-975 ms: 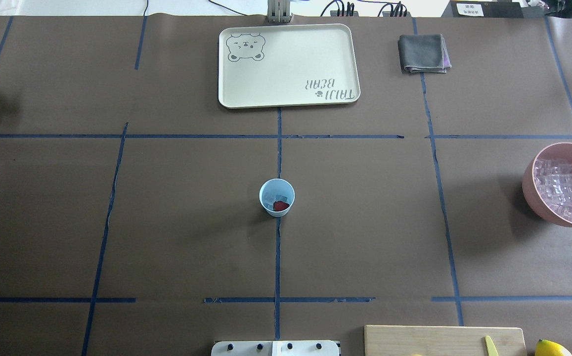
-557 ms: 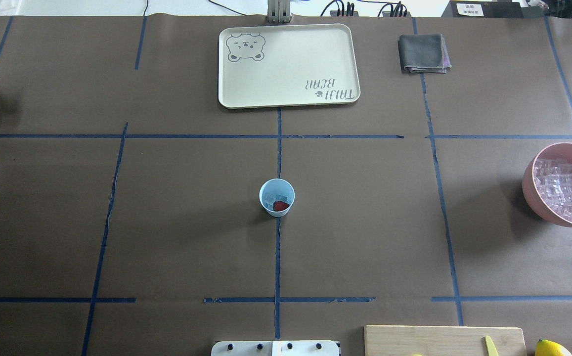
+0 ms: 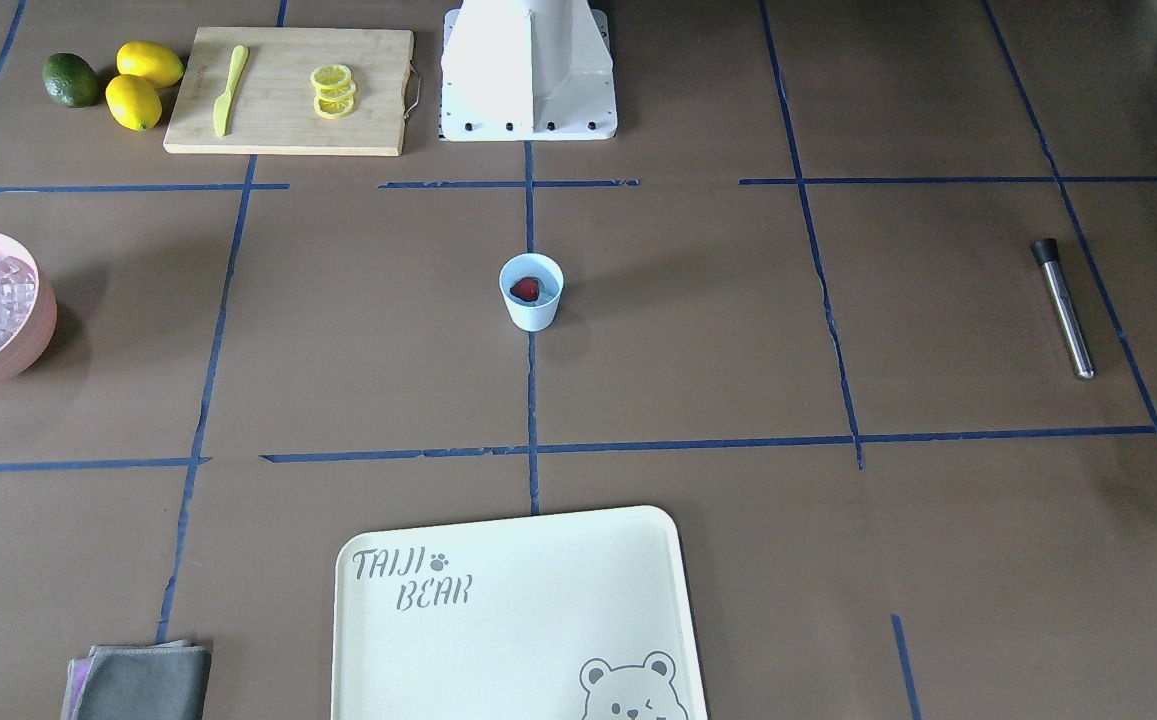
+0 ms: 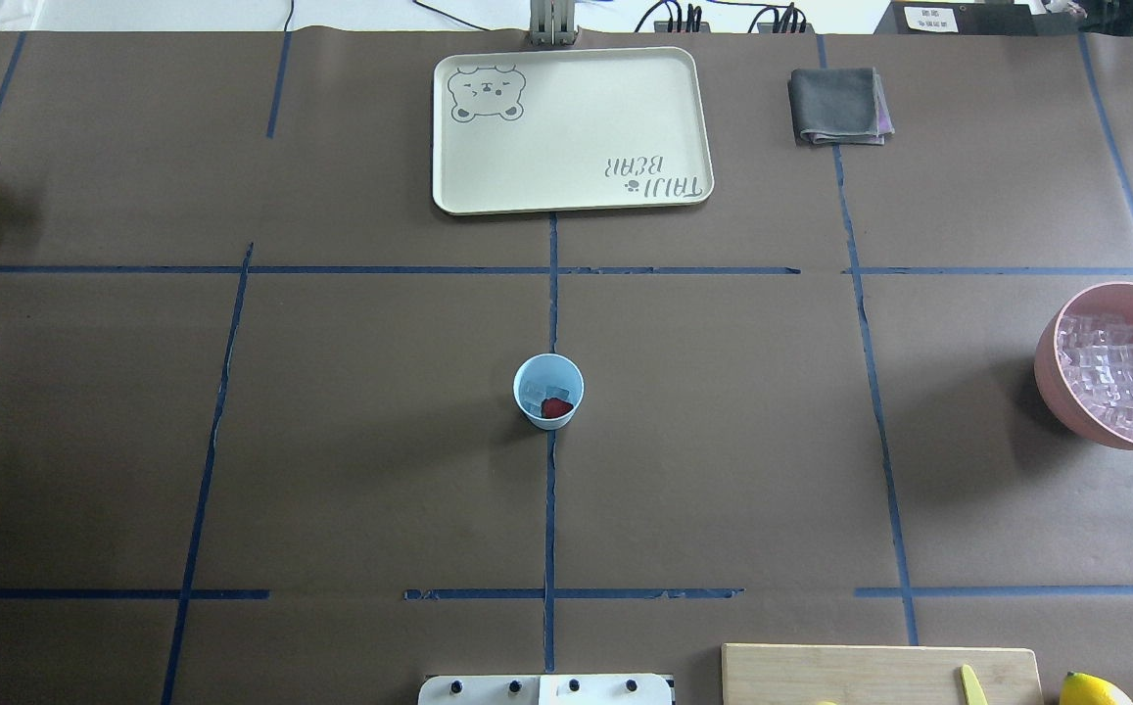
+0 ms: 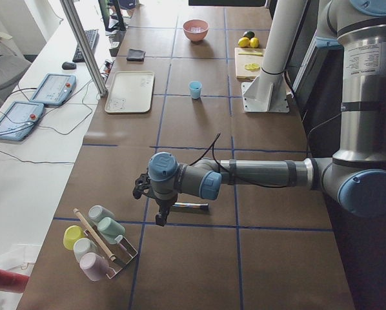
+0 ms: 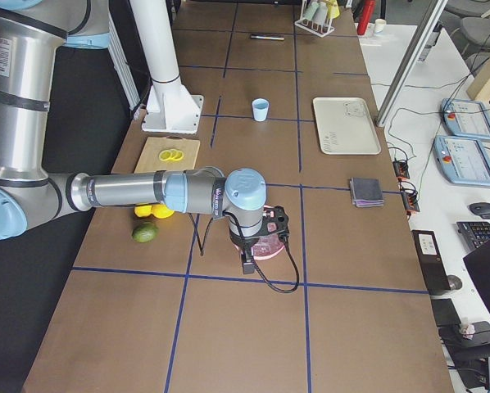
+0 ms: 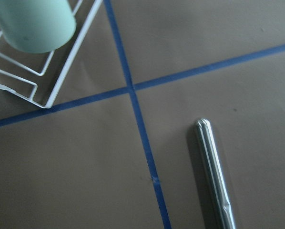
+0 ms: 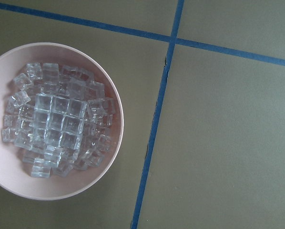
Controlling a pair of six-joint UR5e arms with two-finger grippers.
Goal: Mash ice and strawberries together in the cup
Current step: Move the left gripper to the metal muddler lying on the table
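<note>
Since one second ago almost nothing changes on the table: only a small dark part at the left border of the overhead view, far to the robot's left of the cup (image 4: 547, 391), is gone, while the cup and everything around it keep their places. The cup stands upright in the middle of the table, on a blue tape line straight in front of the robot's base. Inside it lies one red strawberry (image 4: 556, 407), on the side of the cup nearer to the robot, and beside it a few clear ice cubes (image 4: 533, 392). The berry looks whole and the cubes keep their shape, so I judge that the filling is done and the mashing is not begun. The steel muddler (image 3: 1063, 308) lies flat on the table, well apart from the cup on the robot's left side, and nothing holds it. The left gripper (image 5: 159, 219) hangs near this muddler; whether its jaws are open or closed, I cannot tell. The right gripper (image 6: 247, 264) hangs over the pink bowl (image 4: 1046, 362), well apart from the cup on the robot's right side; its jaws I cannot tell either. What is left: to take the muddler, bring it to the cup and press.
</note>
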